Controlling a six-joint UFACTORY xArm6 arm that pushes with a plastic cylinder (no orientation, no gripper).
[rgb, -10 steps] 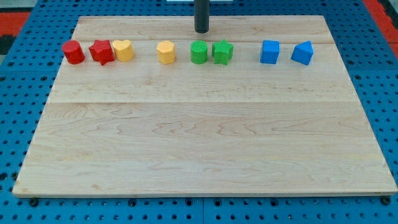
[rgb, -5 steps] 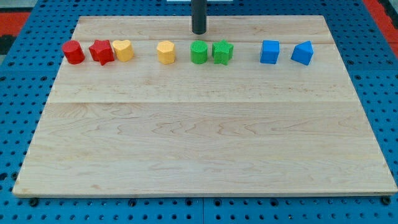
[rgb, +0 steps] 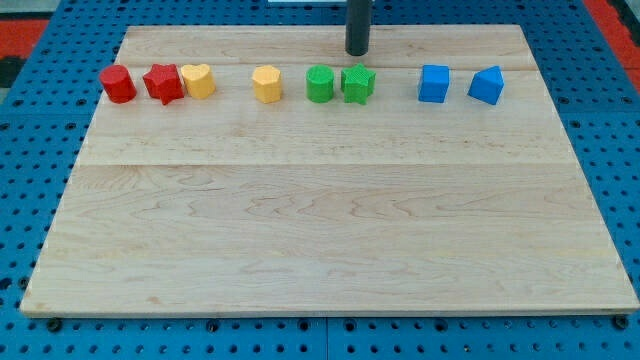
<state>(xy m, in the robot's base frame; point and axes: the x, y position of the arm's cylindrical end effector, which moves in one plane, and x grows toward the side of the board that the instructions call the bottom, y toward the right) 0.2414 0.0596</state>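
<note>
My tip (rgb: 357, 52) stands near the view's top edge of the wooden board (rgb: 320, 230), just above the green star block (rgb: 358, 83) and apart from it. Beside that block on its left sits the green cylinder (rgb: 320, 84). Further left lie a yellow hexagon block (rgb: 267, 84), a yellow heart block (rgb: 199, 80), a red star block (rgb: 163, 82) and a red cylinder (rgb: 118, 84). To the right are a blue cube (rgb: 434, 83) and a blue triangular block (rgb: 486, 85). All blocks form one row across the view's top.
The board rests on a blue perforated table (rgb: 30, 190). A red patch (rgb: 612, 12) shows in the view's top right corner, another (rgb: 20, 30) in the top left.
My tip has slid to the view's right, from above the green cylinder to above the green star block. No block has moved.
</note>
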